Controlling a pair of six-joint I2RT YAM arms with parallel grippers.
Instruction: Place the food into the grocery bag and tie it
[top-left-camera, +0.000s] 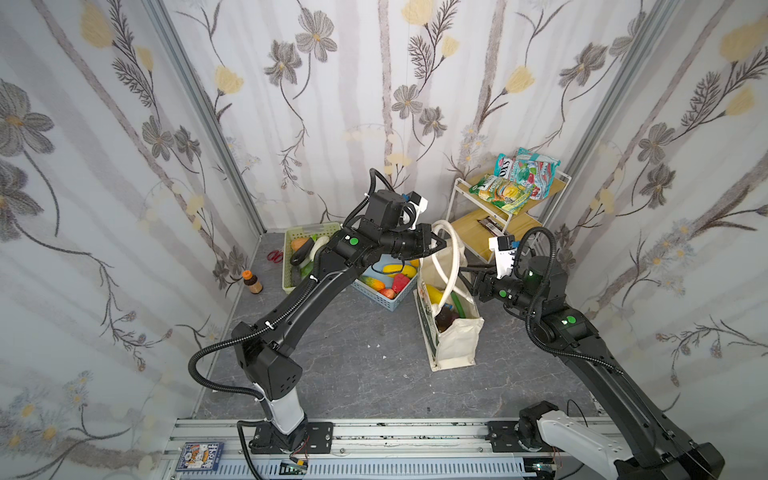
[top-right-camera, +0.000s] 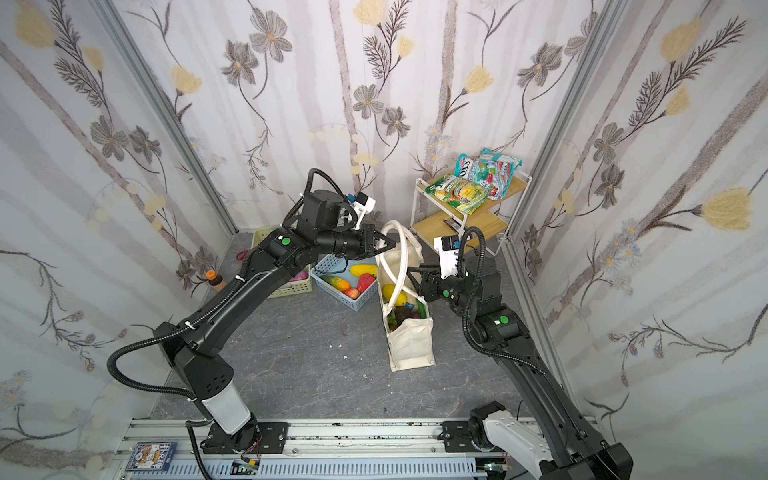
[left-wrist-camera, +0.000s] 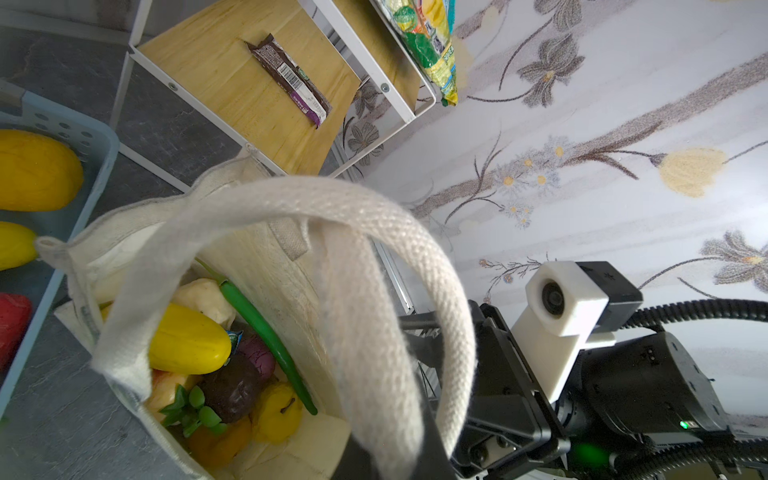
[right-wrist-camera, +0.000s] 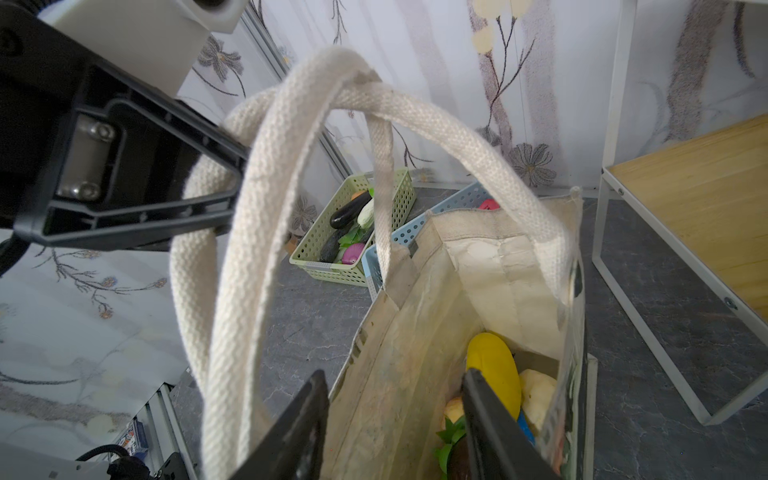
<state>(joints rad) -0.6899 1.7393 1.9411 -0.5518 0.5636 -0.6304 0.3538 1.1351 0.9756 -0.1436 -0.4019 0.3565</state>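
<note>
Bag: we found the cream woven canvas tote (top-left-camera: 455, 340) upright on the grey floor (top-left-camera: 353, 357), with toy food (left-wrist-camera: 187, 345) inside.
Left gripper (top-left-camera: 441, 242): clamped on the ribbed cream handle (left-wrist-camera: 374, 224).
Right gripper (right-wrist-camera: 395, 378): jaws apart, above the bag's opening.
Lettering: unreadable.

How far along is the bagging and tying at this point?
Done: several toy foods sit in the grocery bag. In hand: left gripper is shut on a handle, lifted; right gripper is open above the bag's opening. Left: food sits in the blue basket and green basket; handles untied.
</note>
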